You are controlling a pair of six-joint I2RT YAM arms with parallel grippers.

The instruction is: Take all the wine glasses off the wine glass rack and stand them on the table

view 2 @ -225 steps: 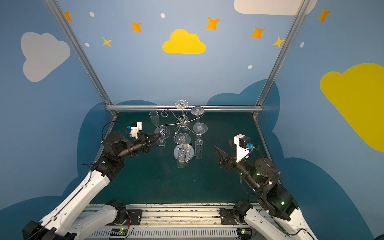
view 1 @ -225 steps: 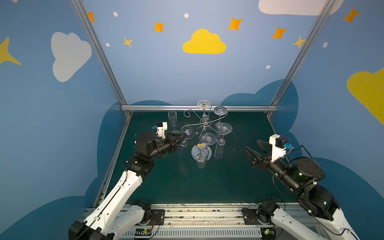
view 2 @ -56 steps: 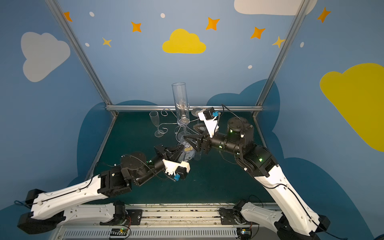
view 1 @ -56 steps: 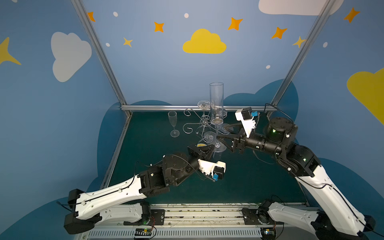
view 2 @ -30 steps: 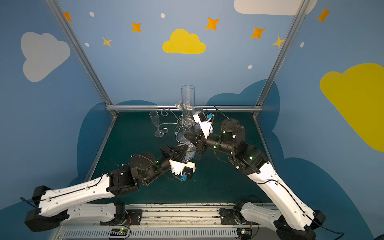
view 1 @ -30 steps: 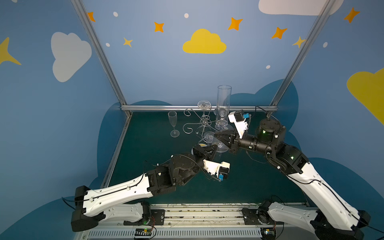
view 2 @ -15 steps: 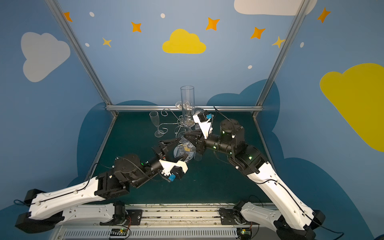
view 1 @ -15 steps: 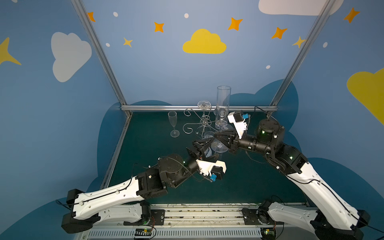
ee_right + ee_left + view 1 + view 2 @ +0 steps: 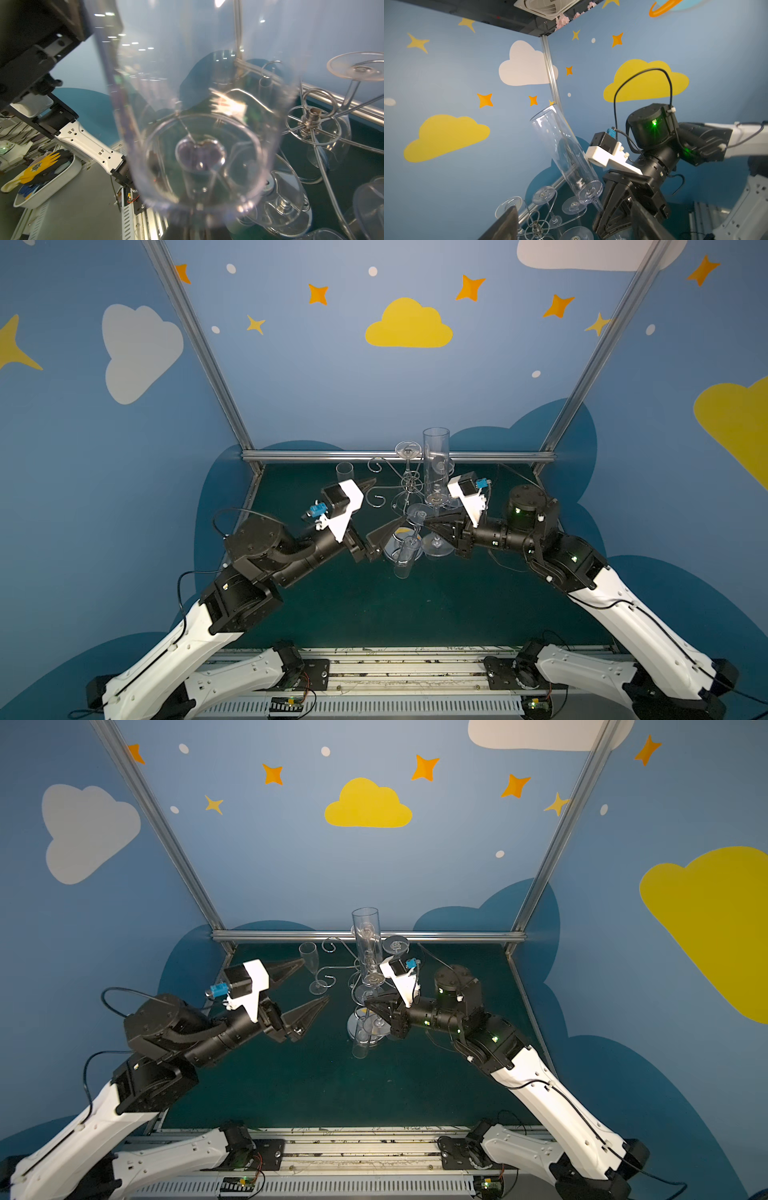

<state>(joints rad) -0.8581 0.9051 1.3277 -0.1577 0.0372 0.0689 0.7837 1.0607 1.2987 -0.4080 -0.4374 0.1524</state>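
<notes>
Nearest, shows the left claw (image 9: 315, 980) spread wide and empty just beside the rack (image 9: 409, 488), near enough to knock a hanging glass (image 9: 404, 561) loose on any inward swing. Pinches the wine glass (image 9: 435, 464) by its thin stem in the right claw (image 9: 428, 524), upright, seemingly off the rack yet close beside it. Risks a slip, or a clip on the wire curls (image 9: 378, 467) beyond.

Glossy clear wine glass (image 9: 435, 464), shiny chrome wine glass rack (image 9: 409, 489), matt tabletop (image 9: 415, 605).
</notes>
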